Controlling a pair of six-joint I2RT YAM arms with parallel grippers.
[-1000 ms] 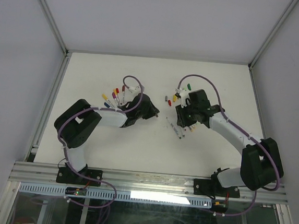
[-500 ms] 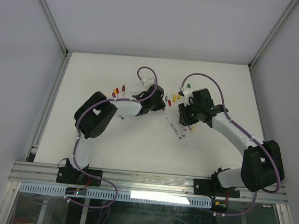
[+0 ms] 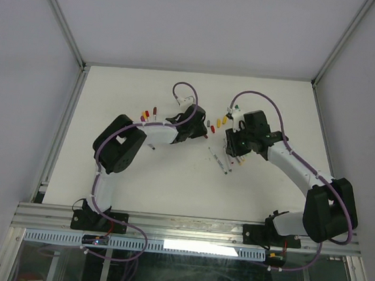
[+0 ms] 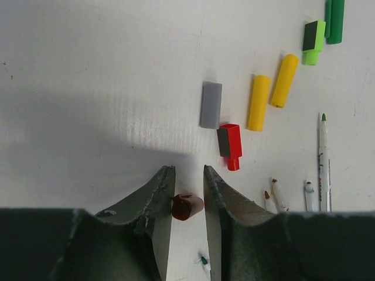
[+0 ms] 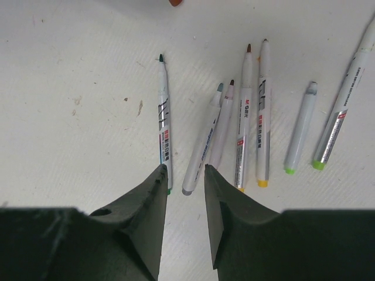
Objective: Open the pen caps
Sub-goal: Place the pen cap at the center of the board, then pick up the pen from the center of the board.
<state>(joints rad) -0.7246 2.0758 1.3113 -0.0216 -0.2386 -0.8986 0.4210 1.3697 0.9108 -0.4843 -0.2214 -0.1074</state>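
Left gripper (image 4: 188,172): jaws opening around dark red cap (image 4: 187,206), its axis lying finger to finger; red cap (image 4: 229,143) just ahead-right.

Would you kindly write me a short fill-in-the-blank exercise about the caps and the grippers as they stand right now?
1. The cap between the fingers of the left gripper is dark ____.
2. In the left wrist view, the two same-coloured caps just right of the grey cap are ____.
3. The right gripper holds ____, its jaws apart near the pens.

Missing words: red; yellow; nothing.
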